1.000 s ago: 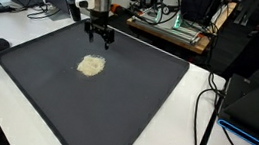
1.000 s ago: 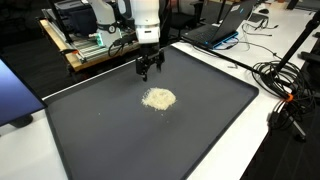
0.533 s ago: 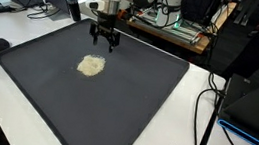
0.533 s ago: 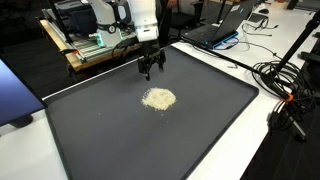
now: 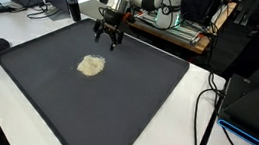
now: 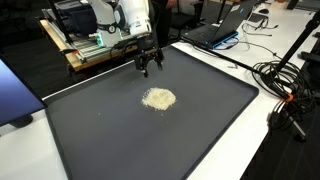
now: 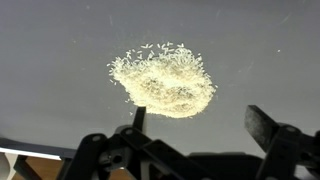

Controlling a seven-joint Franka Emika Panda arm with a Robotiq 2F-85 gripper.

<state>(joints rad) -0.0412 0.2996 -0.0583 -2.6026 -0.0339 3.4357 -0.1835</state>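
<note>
Hovers with the pincer [image 5: 108, 43] spread wide and empty, above the far edge of the mat [image 5: 114, 111]. Looks down on a small heap of pale grains [image 7: 165, 80] lying near the middle of the mat, apart from the pincer. Seems loose, light and dry: no solid body to pinch, likely to scatter at a touch. Best taken low at the heap's rim, sweeping inward along the mat.

Dark mat [image 5: 126, 102] open around rice pile [image 5: 91, 65], cluttered rack [image 5: 181, 29] behind far edge
</note>
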